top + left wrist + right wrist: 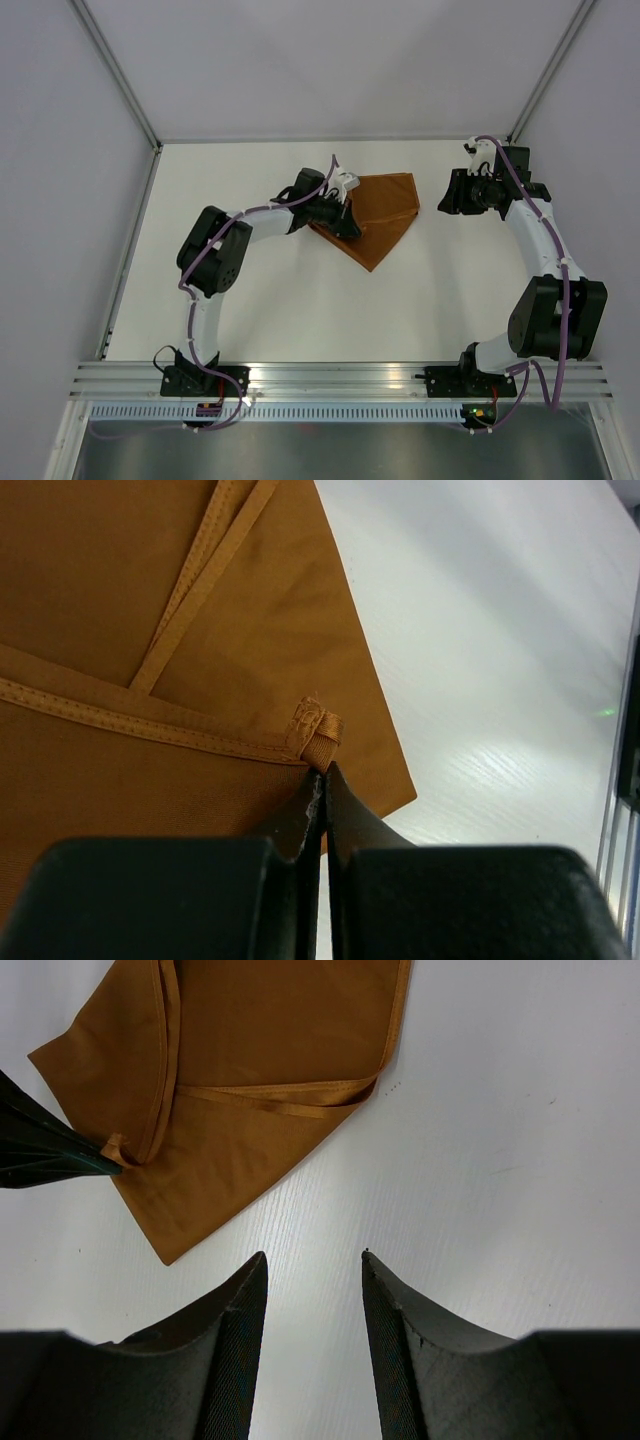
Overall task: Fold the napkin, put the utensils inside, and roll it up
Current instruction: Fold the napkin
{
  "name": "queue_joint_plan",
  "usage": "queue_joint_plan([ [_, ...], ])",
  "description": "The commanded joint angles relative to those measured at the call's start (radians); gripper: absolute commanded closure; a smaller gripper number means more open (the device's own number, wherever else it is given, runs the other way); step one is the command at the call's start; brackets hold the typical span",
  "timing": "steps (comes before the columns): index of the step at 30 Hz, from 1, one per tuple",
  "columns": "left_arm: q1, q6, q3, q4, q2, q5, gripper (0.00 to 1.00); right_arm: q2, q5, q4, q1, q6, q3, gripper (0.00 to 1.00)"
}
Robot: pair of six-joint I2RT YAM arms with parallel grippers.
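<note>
One folded rust-orange napkin (385, 215)

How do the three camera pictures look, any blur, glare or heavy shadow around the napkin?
Top view: even soft light, napkin clear, only faint shadows. Left wrist view: left gripper blurred near the lens, napkin sharp, table washed out bright. Right wrist view: slight sheen on the napkin, right gripper dark but fairly sharp.
</note>
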Motion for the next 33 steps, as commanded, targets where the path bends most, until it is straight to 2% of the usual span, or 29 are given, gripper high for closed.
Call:
queue_joint_plan([
  [1,-0.028,0.088,-0.028,-0.022,-0.084,-0.070,0.98,0.004,0.007,0.009,-0.003,0.006,0.002,0.52],
  [15,-0.118,0.158,-0.108,-0.037,-0.121,-0.225,0.98,0.009,0.010,0.010,-0.003,0.004,0.002,0.52],
  [27,-0.172,0.180,-0.131,-0.032,-0.130,-0.317,0.91,0.013,0.014,0.009,-0.003,0.004,-0.001,0.51],
  [33,-0.190,0.188,-0.131,-0.032,-0.136,-0.351,0.78,0.015,0.017,0.012,-0.003,0.004,0.000,0.51],
])
